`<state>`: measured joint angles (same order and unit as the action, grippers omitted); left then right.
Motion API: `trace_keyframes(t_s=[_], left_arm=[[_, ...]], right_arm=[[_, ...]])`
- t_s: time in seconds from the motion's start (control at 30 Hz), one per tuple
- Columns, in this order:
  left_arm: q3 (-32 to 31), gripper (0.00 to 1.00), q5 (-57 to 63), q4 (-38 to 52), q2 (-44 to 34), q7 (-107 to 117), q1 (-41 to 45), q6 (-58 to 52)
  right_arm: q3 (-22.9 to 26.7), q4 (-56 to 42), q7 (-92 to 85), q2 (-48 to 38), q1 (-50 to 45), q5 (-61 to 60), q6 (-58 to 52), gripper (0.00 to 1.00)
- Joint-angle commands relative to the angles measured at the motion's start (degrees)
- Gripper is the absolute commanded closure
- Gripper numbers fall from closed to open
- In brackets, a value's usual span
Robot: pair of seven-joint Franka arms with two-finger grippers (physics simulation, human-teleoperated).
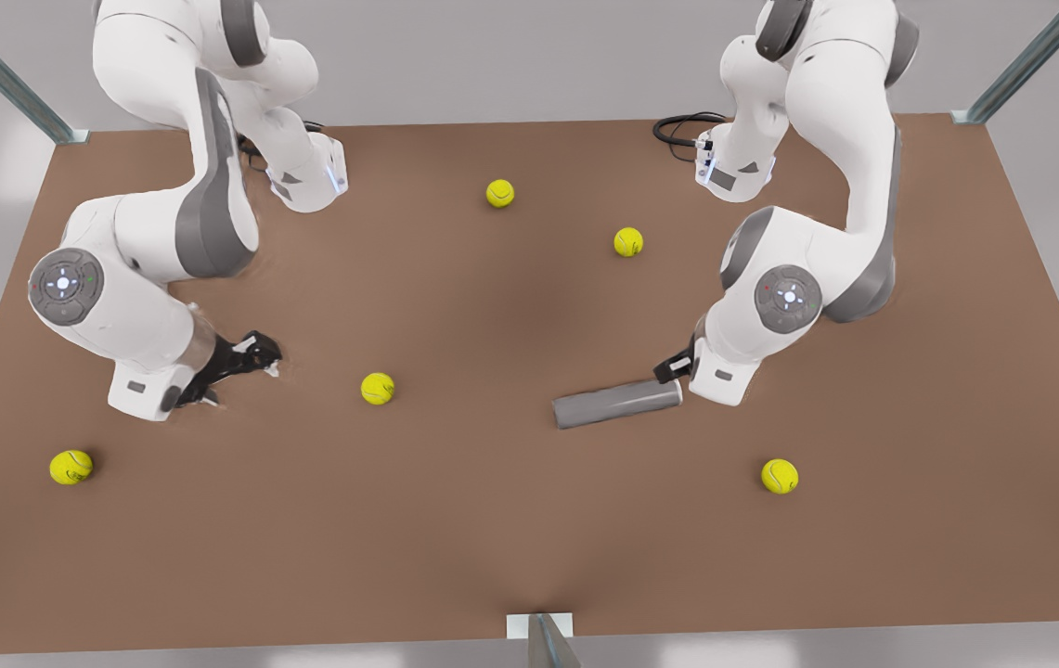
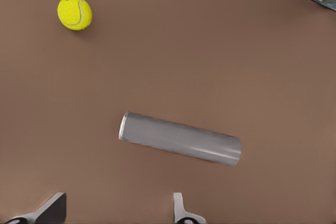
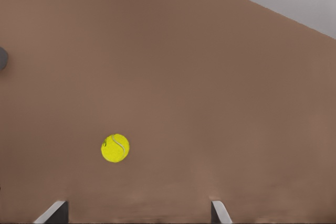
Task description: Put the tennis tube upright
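The tennis tube (image 1: 617, 403) is a plain grey cylinder lying on its side on the brown table, right of centre in the front view. In the left wrist view the tennis tube (image 2: 181, 139) lies across the picture with its lighter rim at one end. My left gripper (image 1: 673, 368) hangs just above and behind the tube's rim end, on the front view's right. Its fingertips (image 2: 181, 211) stand wide apart and the left gripper (image 2: 116, 211) is open, not touching the tube. My right gripper (image 1: 260, 357) waits low over the table on the front view's left, and the right gripper (image 3: 136, 212) is open with nothing between its fingers.
Several yellow-green tennis balls lie scattered on the table (image 1: 492, 520): one (image 1: 378, 388) between the arms, one (image 1: 779, 476) right of the tube, one (image 1: 71, 467) at far left, two (image 1: 627, 242) farther back. One ball (image 3: 115, 148) lies ahead of my right gripper.
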<state>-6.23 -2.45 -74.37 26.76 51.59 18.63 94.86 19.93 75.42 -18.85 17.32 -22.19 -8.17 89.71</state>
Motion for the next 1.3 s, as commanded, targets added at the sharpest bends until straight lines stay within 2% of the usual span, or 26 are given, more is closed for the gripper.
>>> trace_keyframes(t_s=[0.0, 0.2, 0.37, 0.4, 0.53, 0.73, 0.9, 1.03, 1.27], left_arm=[[-0.01, 0.0, 0.6, -0.07, 1.54, 85.86, 1.15, 10.51], [0.69, 0.0, 1.39, -2.01, 3.65, 104.68, 2.47, 14.3], [0.87, 0.0, 1.04, -8.06, 2.68, 106.79, 2.47, 17.28], [0.78, 0.0, 1.13, -15.88, -1.53, 106.7, 2.47, 24.22], [0.78, 0.0, 1.3, -21.96, -2.15, 106.61, 2.64, 32.49], [0.78, 0.0, 1.3, -22.57, 1.1, 105.65, 2.64, 38.03], [1.48, 0.0, 1.39, -28.2, 1.27, 99.76, 2.47, 44.53], [1.48, 0.0, 1.39, -28.11, 3.29, 90.19, 2.47, 44.09], [1.48, 0.0, 1.3, -28.2, 3.56, 78.66, 2.12, 37.15]], right_arm=[[0.02, 0.6, 24.74, -3.69, 3.91, 3.6, -13.51, 0.0], [-2.26, 4.65, 24.92, -10.99, 9.98, 5.27, -15.88, 0.0], [-2.53, 4.56, 25.09, -4.75, 11.74, 4.74, -15.53, 0.0], [-2.53, 4.47, 25.09, -4.75, 11.82, 4.74, -15.44, 0.0], [-2.53, 4.21, 24.39, -5.1, 11.74, 5.1, -14.92, 0.0], [-2.53, 3.42, 24.39, -5.54, 11.74, 5.18, -13.69, 0.0], [-2.53, 3.51, 24.39, -5.37, 11.74, 5.1, -13.69, 0.0], [-2.53, 3.59, 24.39, -5.19, 11.74, 4.92, -13.69, 0.0], [-2.44, 3.68, 24.39, -5.1, 11.65, 4.74, -13.25, 0.0]])
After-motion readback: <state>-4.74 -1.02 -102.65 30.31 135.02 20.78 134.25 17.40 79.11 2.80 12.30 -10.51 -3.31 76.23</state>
